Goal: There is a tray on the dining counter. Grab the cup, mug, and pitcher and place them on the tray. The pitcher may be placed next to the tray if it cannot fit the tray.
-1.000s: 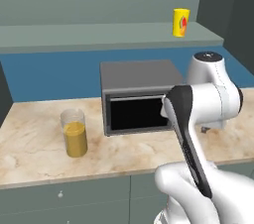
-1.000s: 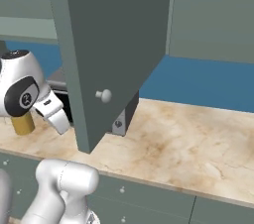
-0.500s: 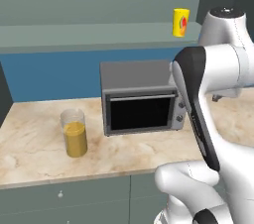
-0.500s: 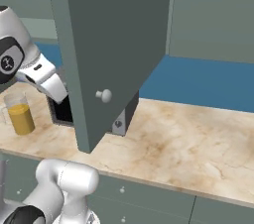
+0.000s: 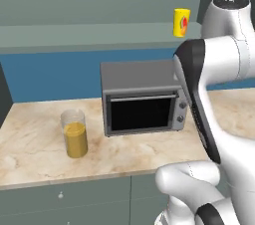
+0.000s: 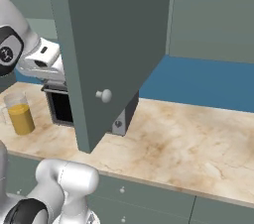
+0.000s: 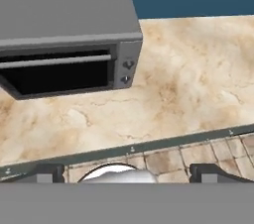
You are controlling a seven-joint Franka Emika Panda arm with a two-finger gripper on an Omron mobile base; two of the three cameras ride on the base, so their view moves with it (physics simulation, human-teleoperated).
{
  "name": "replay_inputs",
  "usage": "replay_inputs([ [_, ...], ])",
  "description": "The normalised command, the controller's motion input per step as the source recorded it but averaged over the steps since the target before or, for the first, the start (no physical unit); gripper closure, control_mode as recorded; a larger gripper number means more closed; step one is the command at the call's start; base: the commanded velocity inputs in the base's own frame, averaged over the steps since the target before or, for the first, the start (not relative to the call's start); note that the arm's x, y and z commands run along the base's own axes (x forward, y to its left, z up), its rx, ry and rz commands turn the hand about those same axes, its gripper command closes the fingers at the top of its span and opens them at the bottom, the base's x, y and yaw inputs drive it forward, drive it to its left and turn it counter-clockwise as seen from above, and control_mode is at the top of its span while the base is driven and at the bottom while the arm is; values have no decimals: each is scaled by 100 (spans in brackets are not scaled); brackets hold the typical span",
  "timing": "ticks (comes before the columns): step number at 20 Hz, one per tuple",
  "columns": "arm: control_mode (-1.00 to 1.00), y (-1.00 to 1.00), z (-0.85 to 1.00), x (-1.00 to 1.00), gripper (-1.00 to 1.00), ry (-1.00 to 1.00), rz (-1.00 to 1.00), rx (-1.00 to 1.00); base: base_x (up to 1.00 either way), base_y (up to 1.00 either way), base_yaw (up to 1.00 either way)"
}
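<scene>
The yellow cup [image 5: 182, 22] with its red mark stands on the high grey shelf at the back, just left of my raised arm [image 5: 219, 64]. The pitcher [image 5: 74, 133], clear glass with orange-yellow liquid, stands on the marbled counter left of the toaster oven, and the right base view has this pitcher [image 6: 20, 114] at its left edge. My gripper [image 7: 129, 173] is open with nothing between its fingers, and it looks down on the counter's front edge beside the oven. The tray, the mug and the dining counter are out of view.
A grey toaster oven [image 5: 142, 104] with a dark glass door sits mid-counter against the blue backsplash. An open cabinet door [image 6: 114, 44] with a round knob hangs over the counter [image 6: 188, 143] right of my hand. Bare marbled top stretches right of the oven [image 7: 64, 44].
My arm has lifted: the hand rose from in front of the toaster oven to well above it, near shelf height. The jaws stayed open. Cup and pitcher have not moved.
</scene>
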Motion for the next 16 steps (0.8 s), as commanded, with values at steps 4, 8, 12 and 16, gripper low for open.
replay_inputs([
  [4,-100,0,-4,28,-100,-10,29,-13,0,0,0],
  [8,-100,1,26,42,-100,-20,17,-10,0,0,0],
  [12,-100,21,55,56,-100,-17,3,-13,0,0,0],
  [16,-100,19,57,57,-100,-7,0,-18,0,0,0],
])
